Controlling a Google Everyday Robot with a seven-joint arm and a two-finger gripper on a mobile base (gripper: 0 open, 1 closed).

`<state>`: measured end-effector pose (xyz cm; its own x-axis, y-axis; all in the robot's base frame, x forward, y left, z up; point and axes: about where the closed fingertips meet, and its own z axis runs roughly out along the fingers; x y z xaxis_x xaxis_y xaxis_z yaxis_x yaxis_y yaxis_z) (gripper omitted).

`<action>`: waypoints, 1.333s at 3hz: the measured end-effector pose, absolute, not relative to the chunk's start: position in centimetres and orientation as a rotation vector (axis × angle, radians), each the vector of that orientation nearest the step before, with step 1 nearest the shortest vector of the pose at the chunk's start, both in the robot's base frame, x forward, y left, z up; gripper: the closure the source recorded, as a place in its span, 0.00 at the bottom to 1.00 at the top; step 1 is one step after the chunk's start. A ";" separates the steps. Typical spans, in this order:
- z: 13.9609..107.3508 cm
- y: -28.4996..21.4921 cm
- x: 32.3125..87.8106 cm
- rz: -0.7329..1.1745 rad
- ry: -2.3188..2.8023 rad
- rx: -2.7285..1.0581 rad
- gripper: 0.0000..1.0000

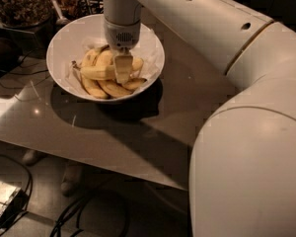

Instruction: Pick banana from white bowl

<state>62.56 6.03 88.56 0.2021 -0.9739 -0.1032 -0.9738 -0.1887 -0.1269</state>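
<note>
Where gripper (122, 69) sits in white bowl (61, 43) (paper-lined): banana (96, 73) w/ other bananas (111, 89).

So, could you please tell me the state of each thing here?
Long, smooth yellow banana: lying crosswise in the bowl, on top of the others.
Large round white bowl: upright on the grey table, holding bananas.
Other yellow bananas: lying under the long one.
Crumpled white paper: lining the bowl.
Robot's white hand: down inside the bowl, at the long banana's middle.
</note>
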 end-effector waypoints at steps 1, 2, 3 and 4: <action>88.5 6.0 62.5 -0.001 1.887 -2.303 0.81; 88.6 6.0 62.5 -0.001 1.886 -2.303 1.00; 89.5 6.5 62.3 -0.015 1.847 -2.294 1.00; 91.4 6.8 61.5 -0.017 1.806 -2.295 1.00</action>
<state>61.51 6.78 91.41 0.2444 -0.9613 -0.1267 -0.9588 -0.2201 -0.1798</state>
